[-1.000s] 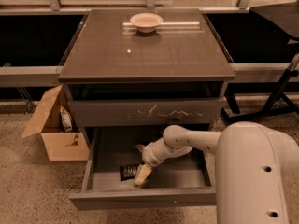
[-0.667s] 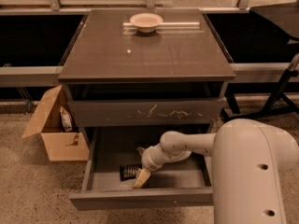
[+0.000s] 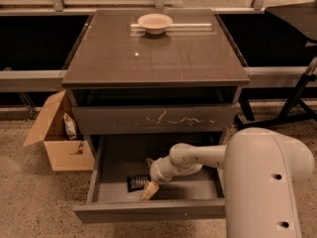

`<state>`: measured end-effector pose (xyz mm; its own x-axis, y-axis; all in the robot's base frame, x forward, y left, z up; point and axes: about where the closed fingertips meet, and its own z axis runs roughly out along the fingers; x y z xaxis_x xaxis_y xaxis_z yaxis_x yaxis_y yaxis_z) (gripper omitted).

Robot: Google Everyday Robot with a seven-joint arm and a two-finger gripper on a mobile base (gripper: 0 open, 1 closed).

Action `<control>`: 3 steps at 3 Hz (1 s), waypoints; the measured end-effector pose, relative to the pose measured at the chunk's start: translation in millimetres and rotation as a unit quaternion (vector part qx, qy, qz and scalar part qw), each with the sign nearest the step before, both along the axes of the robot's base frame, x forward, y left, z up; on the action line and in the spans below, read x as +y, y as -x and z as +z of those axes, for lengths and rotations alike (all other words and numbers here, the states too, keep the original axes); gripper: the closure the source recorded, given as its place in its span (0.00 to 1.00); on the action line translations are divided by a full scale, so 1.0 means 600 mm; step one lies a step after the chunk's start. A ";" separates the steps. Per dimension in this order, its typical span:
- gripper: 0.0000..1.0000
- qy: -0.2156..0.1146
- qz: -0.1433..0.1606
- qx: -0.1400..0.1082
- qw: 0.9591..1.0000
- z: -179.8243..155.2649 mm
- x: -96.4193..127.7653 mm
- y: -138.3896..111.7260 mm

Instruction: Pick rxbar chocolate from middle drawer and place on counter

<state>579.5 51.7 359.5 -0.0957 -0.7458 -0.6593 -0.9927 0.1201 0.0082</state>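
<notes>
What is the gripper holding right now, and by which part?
Cannot tell. The gripper sits low in the open middle drawer, at the right end of the rxbar chocolate, which lies flat on the drawer floor. No hold is confirmed.

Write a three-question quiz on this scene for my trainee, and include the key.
1. True or false: the pale bowl stands on the counter.
2. Where is the gripper? A) above the counter B) inside the open middle drawer C) at the bowl
3. Which black wrapped item lies on the drawer floor by the open gripper?
Key: 1 true; 2 B; 3 the rxbar chocolate.
</notes>
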 end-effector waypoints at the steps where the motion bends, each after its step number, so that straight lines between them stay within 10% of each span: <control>1: 0.01 -0.015 -0.001 0.011 1.000 -0.016 0.001 -0.001; 3: 0.45 -0.029 -0.001 0.023 0.999 -0.027 0.000 -0.001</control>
<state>580.2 51.7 343.4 -0.1294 -0.7067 -0.6956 -0.9908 0.1208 0.0615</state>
